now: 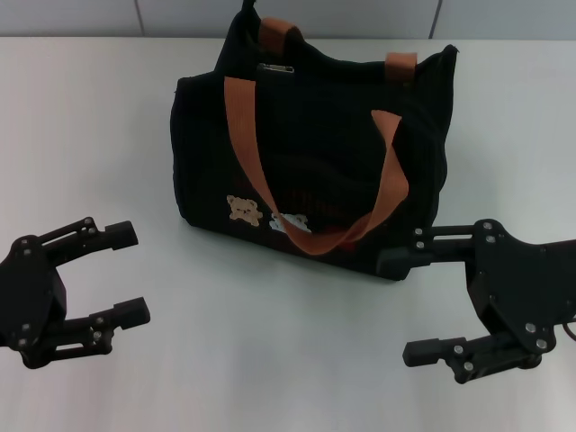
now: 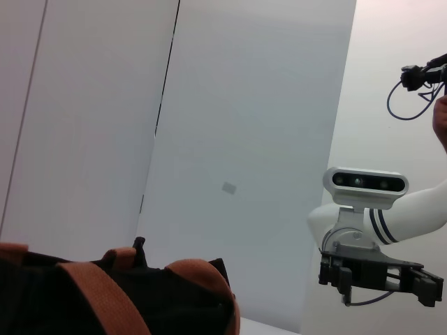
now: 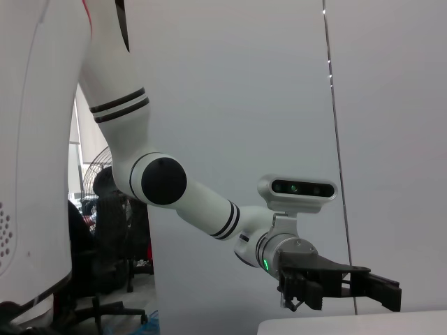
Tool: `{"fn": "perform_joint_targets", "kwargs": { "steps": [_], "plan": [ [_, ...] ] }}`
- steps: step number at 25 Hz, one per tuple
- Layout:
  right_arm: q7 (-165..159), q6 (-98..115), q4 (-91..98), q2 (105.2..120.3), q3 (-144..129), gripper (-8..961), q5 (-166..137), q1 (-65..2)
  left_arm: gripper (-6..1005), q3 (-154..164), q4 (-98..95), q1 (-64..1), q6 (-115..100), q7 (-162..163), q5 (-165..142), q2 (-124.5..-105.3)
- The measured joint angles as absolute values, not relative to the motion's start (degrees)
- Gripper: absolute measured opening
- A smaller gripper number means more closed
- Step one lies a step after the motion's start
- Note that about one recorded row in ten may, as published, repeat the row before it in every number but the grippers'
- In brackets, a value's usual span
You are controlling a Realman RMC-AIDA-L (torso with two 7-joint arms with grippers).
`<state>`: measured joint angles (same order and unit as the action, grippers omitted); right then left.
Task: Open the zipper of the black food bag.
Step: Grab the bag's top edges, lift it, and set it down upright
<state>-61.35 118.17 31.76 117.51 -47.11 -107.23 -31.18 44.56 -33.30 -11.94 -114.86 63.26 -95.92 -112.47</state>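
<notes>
The black food bag (image 1: 315, 153) stands upright at the middle back of the white table, its two brown-orange handles (image 1: 252, 162) draped over it and bear patches low on the front. The zipper's silver pull tab (image 1: 274, 67) lies on the top rim near the back handle's left end. My left gripper (image 1: 126, 274) rests open at the front left, apart from the bag. My right gripper (image 1: 405, 306) rests open at the front right, its upper finger (image 1: 423, 252) close to the bag's lower right corner. In the left wrist view the bag top (image 2: 112, 300) and the right gripper (image 2: 380, 276) show.
The white table (image 1: 270, 360) stretches in front of the bag and to both sides. A grey panelled wall (image 1: 288, 16) runs behind the table's far edge. The right wrist view shows the left arm with its gripper (image 3: 342, 286) before a white wall.
</notes>
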Motion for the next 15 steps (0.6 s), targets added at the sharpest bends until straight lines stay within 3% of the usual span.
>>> {"fn": "perform_joint_targets", "kwargs": {
  "steps": [15],
  "plan": [
    [-61.35,117.20,31.58,117.50,-44.22,752,-107.22,-30.93,809,44.26,-32.93,-13.05,-112.44,63.04,-95.92,-112.80]
  ]
}}
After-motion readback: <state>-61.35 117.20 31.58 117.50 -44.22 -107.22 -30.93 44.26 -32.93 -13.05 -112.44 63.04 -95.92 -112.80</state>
